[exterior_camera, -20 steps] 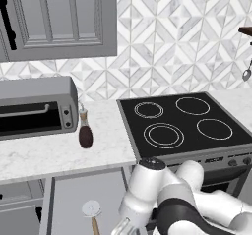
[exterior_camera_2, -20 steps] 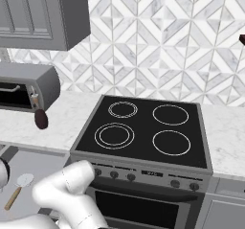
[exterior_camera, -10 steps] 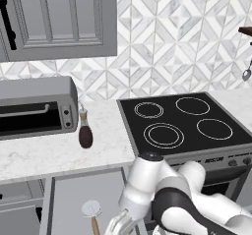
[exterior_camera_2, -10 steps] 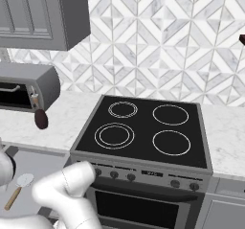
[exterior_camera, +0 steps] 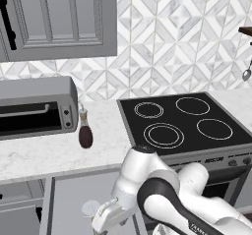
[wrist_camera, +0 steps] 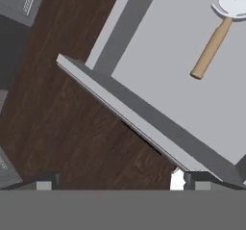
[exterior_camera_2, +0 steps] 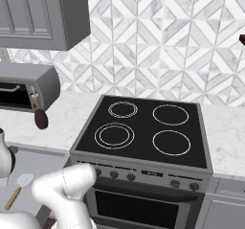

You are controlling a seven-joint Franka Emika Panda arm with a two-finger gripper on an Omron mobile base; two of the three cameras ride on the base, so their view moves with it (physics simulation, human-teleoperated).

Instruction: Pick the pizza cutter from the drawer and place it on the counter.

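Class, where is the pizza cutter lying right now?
The pizza cutter lies flat inside the open drawer, at the hand view's upper right. In the right base view it sits at lower left, below the counter.

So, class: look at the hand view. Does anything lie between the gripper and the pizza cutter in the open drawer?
Nothing lies on the pizza cutter; it sits alone on the drawer floor. The drawer's front wall does cross between the fingertips and it.

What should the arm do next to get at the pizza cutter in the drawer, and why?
Probably shift the end effector over the pizza cutter and line up with its tan handle. In the hand view the cutter lies flat on the drawer floor, untouched, off toward one corner, while the camera looks down on the drawer's front edge and the dark wood floor.
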